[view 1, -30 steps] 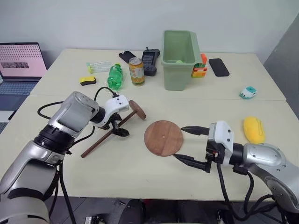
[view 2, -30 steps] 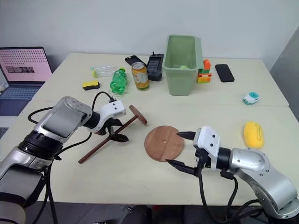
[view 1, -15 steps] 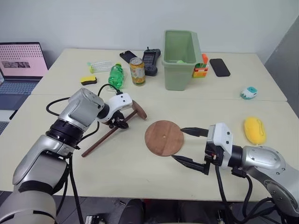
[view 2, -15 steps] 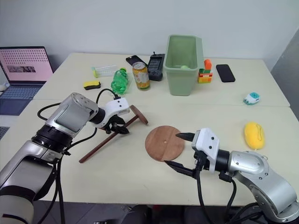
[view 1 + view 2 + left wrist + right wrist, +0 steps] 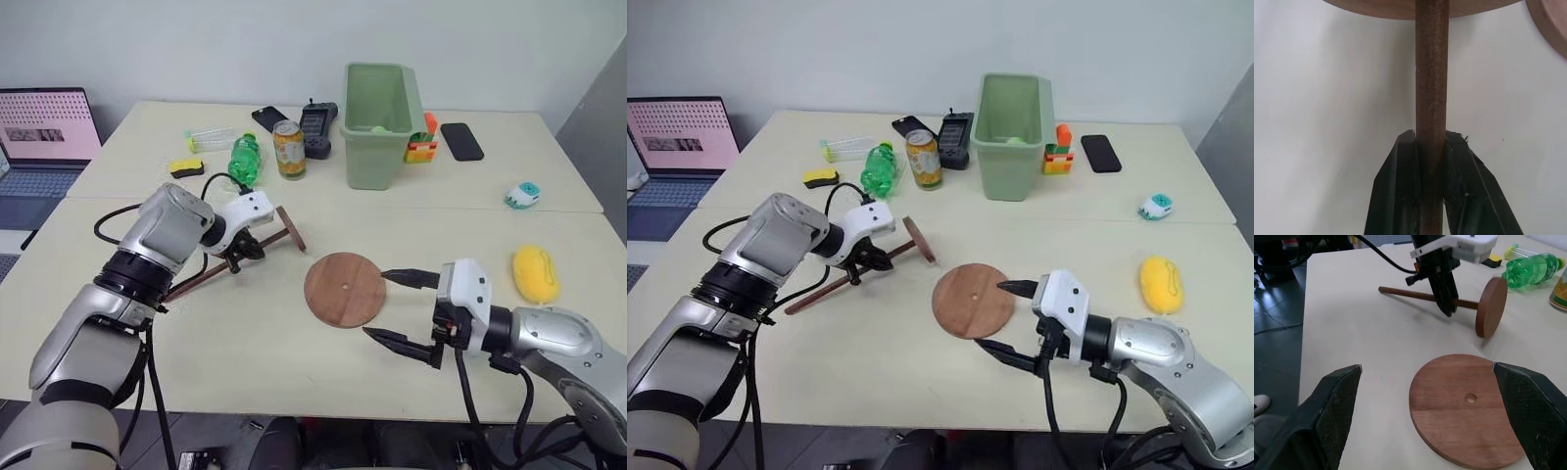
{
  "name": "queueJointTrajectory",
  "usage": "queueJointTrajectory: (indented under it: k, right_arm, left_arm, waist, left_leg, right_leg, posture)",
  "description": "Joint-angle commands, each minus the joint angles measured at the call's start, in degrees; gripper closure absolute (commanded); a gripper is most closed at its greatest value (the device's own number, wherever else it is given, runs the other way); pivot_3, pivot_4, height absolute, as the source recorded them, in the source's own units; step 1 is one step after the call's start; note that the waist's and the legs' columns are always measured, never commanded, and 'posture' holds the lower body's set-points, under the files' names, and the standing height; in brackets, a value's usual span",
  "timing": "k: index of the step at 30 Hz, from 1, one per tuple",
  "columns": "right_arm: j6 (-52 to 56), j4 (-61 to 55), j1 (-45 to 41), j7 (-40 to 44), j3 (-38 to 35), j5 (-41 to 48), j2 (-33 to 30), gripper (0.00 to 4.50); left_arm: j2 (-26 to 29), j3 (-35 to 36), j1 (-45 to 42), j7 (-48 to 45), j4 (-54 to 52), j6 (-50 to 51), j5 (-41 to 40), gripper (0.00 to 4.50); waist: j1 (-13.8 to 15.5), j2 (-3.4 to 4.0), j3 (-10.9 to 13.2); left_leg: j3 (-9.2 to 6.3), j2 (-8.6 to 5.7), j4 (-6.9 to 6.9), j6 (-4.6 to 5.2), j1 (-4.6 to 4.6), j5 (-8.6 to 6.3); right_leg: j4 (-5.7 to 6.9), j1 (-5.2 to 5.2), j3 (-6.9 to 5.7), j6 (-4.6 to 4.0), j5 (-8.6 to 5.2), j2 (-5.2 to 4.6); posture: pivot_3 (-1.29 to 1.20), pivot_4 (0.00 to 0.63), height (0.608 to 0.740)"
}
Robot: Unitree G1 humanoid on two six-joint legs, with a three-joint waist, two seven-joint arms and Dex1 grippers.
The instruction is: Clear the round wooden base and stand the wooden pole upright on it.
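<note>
L jaws clamped on wooden pole [image 5: 235, 264], disc end on table

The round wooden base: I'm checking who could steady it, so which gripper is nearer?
Right. The right gripper stands open at the round wooden base's edge, fingers flanking it. The left gripper is farther off, shut on the wooden pole.

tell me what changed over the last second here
The left gripper shut on the long dark-brown wooden pole, which it straddled open before. The flat round reddish-brown wooden base stayed put, bare, and the right gripper stayed open beside it.
</note>
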Motion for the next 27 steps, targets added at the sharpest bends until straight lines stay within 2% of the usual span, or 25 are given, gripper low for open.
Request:
queueJointTrajectory:
  k: [1,5,8,10,13,17,22,27]
  right_arm:
    - [-0.06,-1.76,1.09,0.59,-4.3,2.09,-1.55,0.0]
    - [-0.28,-1.92,3.11,0.37,-7.81,1.82,-3.32,0.0]
    - [-1.42,-2.46,4.64,-0.03,-9.43,0.98,-3.59,0.0]
    - [-1.92,-2.85,5.3,-0.88,-8.74,-0.19,-3.16,0.0]
    - [-2.86,-2.44,6.08,-1.99,-7.28,-2.19,-2.33,0.0]
    - [-2.05,-2.47,6.57,-2.98,-6.21,-2.66,-1.71,0.0]
    - [-0.97,-2.22,7.98,-2.29,-6.1,-1.24,-2.1,0.0]
    - [1.22,-2.6,8.24,-2.85,-5.01,-0.99,-2.95,0.0]
  left_arm:
    - [-2.54,14.97,-4.71,3.97,-2.3,-1.57,-8.59,4.23]
    - [-7.49,28.17,-3.0,6.08,-9.71,1.75,-20.67,4.23]
    - [-12.84,33.47,1.53,9.97,-19.3,4.16,-27.84,4.23]
    - [-17.59,35.21,4.86,13.92,-24.46,2.01,-30.29,4.23]
    - [-23.44,34.11,9.18,18.36,-30.88,-3.06,-30.96,4.23]
    - [-27.8,31.37,13.47,20.85,-34.9,-8.04,-30.92,4.23]
    - [-30.37,28.29,17.35,22.46,-37.08,-9.89,-31.86,4.23]
    - [-29.94,24.66,21.94,21.47,-39.81,-11.95,-32.35,4.23]
  waist:
    - [0.08,-0.04,0.02]
    - [0.05,-0.05,0.01]
    - [0.03,-0.05,0.01]
    - [0.06,-0.01,-0.04]
    - [0.12,-0.03,-0.04]
    - [0.12,-0.04,-0.05]
    - [0.16,-0.04,-0.05]
    - [0.15,-0.04,-0.05]
  left_leg:
    - [-0.06,0.02,0.03,0.0,-0.1,0.0]
    - [-0.16,0.22,0.12,-0.04,-0.29,0.02]
    - [-0.11,0.26,0.12,-0.09,-0.29,0.05]
    - [-0.09,0.27,0.11,-0.21,-0.24,0.12]
    - [-0.09,0.32,0.16,-0.24,-0.24,0.13]
    - [-0.04,0.33,0.16,-0.24,-0.22,0.14]
    - [-0.01,0.33,0.15,-0.2,-0.14,0.11]
    - [0.06,0.34,0.11,-0.19,-0.04,0.11]
  right_leg:
    - [0.01,-0.04,-0.01,0.0,0.0,-0.02]
    - [-0.02,-0.08,-0.03,0.05,-0.02,-0.15]
    - [-0.02,-0.08,0.0,0.05,-0.02,-0.16]
    - [0.02,-0.05,0.04,0.06,-0.02,-0.16]
    - [0.05,-0.03,0.05,0.06,-0.01,-0.15]
    - [0.07,-0.04,0.1,0.06,0.0,-0.11]
    - [0.05,0.04,0.11,0.06,0.0,-0.07]
    - [0.04,0.07,0.14,0.06,0.0,-0.06]
  posture:
    - [0.0,0.15,0.74]
    - [0.0,0.15,0.74]
    - [0.0,0.15,0.74]
    - [0.0,0.15,0.74]
    - [0.0,0.15,0.74]
    - [0.0,0.15,0.74]
    - [0.0,0.15,0.74]
    - [0.0,0.15,0.74]
